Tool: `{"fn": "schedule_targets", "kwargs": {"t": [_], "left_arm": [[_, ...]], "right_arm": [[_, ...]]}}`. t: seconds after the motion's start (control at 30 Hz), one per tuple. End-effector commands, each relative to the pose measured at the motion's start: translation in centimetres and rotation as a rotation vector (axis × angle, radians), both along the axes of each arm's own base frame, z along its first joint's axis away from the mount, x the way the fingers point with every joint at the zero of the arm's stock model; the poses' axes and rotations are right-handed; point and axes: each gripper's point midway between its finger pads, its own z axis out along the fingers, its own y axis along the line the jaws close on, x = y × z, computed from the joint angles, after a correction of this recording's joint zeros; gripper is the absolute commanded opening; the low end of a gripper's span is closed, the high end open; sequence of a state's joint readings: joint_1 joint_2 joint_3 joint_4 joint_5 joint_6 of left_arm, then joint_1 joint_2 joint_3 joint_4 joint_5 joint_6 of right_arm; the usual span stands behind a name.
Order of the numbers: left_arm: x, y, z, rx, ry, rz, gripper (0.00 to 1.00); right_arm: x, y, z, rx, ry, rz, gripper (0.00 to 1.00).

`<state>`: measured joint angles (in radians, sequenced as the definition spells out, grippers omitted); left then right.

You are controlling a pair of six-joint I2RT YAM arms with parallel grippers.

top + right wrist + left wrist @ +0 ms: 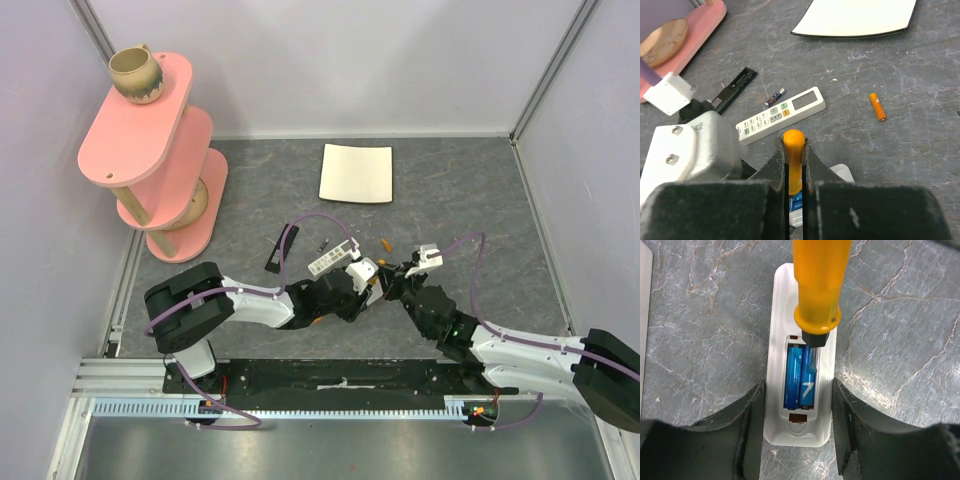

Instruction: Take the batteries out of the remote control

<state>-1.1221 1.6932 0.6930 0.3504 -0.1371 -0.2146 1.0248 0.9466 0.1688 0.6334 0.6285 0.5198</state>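
Presently, prying step: left gripper (799, 390) clamps the remote control (782, 295) near the middle of the worktop (460, 200); right gripper (794, 150), closed on an orange tool (817, 275), must lever the batteries (800, 377) free.

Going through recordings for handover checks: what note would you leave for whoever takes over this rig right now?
Left gripper: jaws closed against the sides of the remote control, open bay facing up.
Right gripper: shut on an orange-handled tool, its black tip at one end of the cells in the bay.
Batteries: two blue cells lie side by side in the bay. An orange cell and a small blue cell lie loose on the table near a second remote.
Done: bay is open.
Left: pry both cells out.
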Motion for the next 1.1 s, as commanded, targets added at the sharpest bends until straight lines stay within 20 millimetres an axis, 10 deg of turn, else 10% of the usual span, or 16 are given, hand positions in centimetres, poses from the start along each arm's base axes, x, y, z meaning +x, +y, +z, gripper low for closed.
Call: {"fn": "schedule_targets", "kwargs": {"t": [0.0, 0.23, 0.33, 0.5, 0.77, 1.07], "left_arm": [[-2.4, 3.9, -4.6, 0.145, 0.146, 0.037, 0.02], [-2.5, 3.8, -4.4, 0.139, 0.148, 0.028, 0.06], [-2.6, 3.6, -3.9, 0.128, 0.145, 0.017, 0.55], [-2.7, 3.9, -2.8, 0.096, 0.121, 0.013, 0.82], [-3.4, 4.9, -2.8, 0.097, 0.127, 0.000, 0.82], [-4.4, 4.5, -4.4, 0.104, 0.161, -0.060, 0.40]], "right_arm": [[-1.6, 0.4, -3.2, 0.039, 0.126, 0.128, 0.00], [-0.4, -0.6, -1.4, -0.007, 0.075, 0.067, 0.00], [0.0, -0.7, -0.9, -0.019, 0.065, 0.052, 0.00], [0.2, -0.6, -0.3, -0.014, 0.055, 0.047, 0.00], [0.2, -0.6, 0.3, -0.008, 0.048, 0.045, 0.00], [0.5, -1.1, 1.1, -0.040, 0.022, 0.028, 0.00]]}}
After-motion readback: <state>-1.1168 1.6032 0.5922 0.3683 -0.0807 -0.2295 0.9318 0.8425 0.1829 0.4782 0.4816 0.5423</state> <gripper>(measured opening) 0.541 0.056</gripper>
